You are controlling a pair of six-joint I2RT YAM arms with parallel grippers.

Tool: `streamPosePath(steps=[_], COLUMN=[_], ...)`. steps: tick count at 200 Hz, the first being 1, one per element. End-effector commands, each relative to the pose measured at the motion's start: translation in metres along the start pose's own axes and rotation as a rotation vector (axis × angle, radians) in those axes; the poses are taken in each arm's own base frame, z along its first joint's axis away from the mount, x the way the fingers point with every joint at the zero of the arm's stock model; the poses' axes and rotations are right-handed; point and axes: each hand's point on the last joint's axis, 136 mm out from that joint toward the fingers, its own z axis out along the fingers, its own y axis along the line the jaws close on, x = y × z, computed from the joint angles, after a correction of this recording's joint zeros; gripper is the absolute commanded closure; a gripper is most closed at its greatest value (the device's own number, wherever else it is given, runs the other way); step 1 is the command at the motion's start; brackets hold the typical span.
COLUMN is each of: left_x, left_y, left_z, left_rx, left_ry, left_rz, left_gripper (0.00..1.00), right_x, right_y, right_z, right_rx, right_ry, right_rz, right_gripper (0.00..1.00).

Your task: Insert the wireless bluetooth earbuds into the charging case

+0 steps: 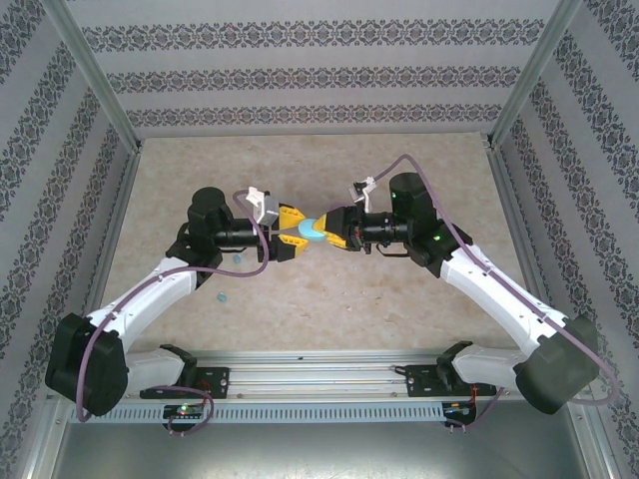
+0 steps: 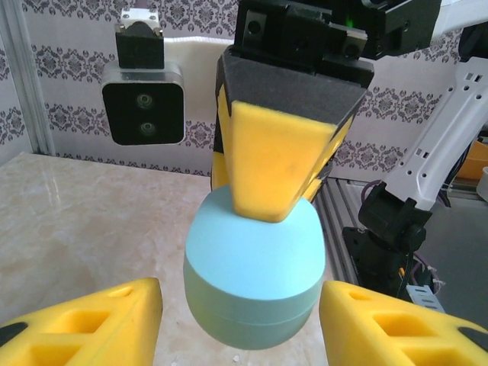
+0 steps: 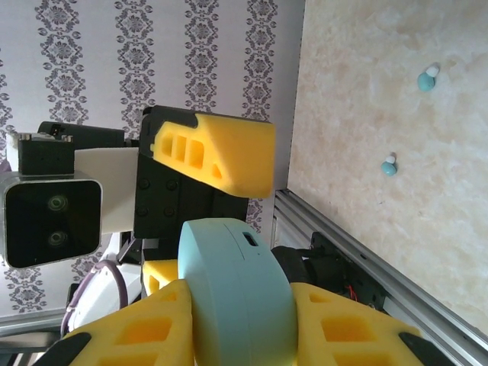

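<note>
- The turquoise charging case (image 2: 252, 267) hung above the middle of the counter (image 1: 399, 299), between the two hands, with its lid shut along the seam.
- The right hand (image 1: 325, 232) reached in from 3 o'clock in the top view. It was clamped on the charging case, with one yellow pad (image 2: 274, 160) pressed flat on the rounded shell.
- The left hand (image 1: 291, 238) came in from 9 o'clock with its jaws partly apart, flanking the case. A sliver of counter showed past one side, and I could not tell whether it gripped.
- Two light blue earbuds (image 3: 390, 165) with white tips lay on the bare counter, apart from the case. In the top view they sat at about 8 o'clock of it, one at 7 o'clock of the other.
- The left arm (image 1: 160, 284) ran just beside the earbuds at their 9 o'clock, and its wrist sat near the farther one's 12 o'clock.
- A metal rail (image 1: 319, 374) ran along the near edge at 6 o'clock, and patterned walls (image 1: 319, 80) closed the other sides.
</note>
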Motion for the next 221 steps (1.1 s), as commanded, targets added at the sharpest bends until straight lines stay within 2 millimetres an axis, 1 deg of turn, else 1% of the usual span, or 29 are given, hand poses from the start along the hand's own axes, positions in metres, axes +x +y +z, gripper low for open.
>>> streamPosePath(steps=[1, 19, 43, 65, 106, 118, 137, 157, 183, 221], left_x=[-0.0163, -0.0188, -0.0213, -0.0216, -0.0199, -0.02, -0.0192, -0.0175, -0.0169, -0.0169], left_y=[-0.0041, -0.0043, -0.0048, -0.0053, -0.0058, -0.0063, -0.0068, -0.0074, -0.0079, -0.0086], left_z=[-0.0001, -0.0002, 0.0001, 0.0007, 0.0007, 0.0011, 0.0012, 0.0017, 0.0016, 0.002], left_rx=[0.035, 0.036, 0.043, 0.049, 0.052, 0.055, 0.054, 0.057, 0.06, 0.066], left_ry=[-0.042, -0.05, -0.055, -0.057, -0.055, -0.055, -0.055, -0.05, -0.047, -0.043], left_rz=[0.048, 0.051, 0.048, 0.044, 0.036, 0.037, 0.037, 0.035, 0.035, 0.034], left_gripper=[0.43, 0.43, 0.47, 0.5, 0.52, 0.51, 0.45, 0.44, 0.46, 0.53], right_x=[-0.0018, -0.002, -0.0013, -0.0009, 0.0009, 0.0014, 0.0015, 0.0011, 0.0015, 0.0016], right_y=[0.018, 0.0196, 0.0182, 0.0189, 0.0216, 0.0229, 0.0231, 0.0234, 0.0253, 0.0272], right_z=[-0.0001, 0.0005, 0.0023, 0.0042, 0.0062, 0.0062, 0.0066, 0.0065, 0.0068, 0.0077], right_rx=[-0.046, -0.049, -0.046, -0.048, -0.054, -0.056, -0.056, -0.057, -0.06, -0.063], right_ry=[0.009, 0.011, 0.016, 0.02, 0.027, 0.028, 0.028, 0.026, 0.027, 0.029], right_rz=[-0.05, -0.053, -0.05, -0.051, -0.055, -0.056, -0.057, -0.055, -0.057, -0.058], right_gripper=[0.82, 0.82, 0.82, 0.82, 0.81, 0.81, 0.81, 0.81, 0.81, 0.81])
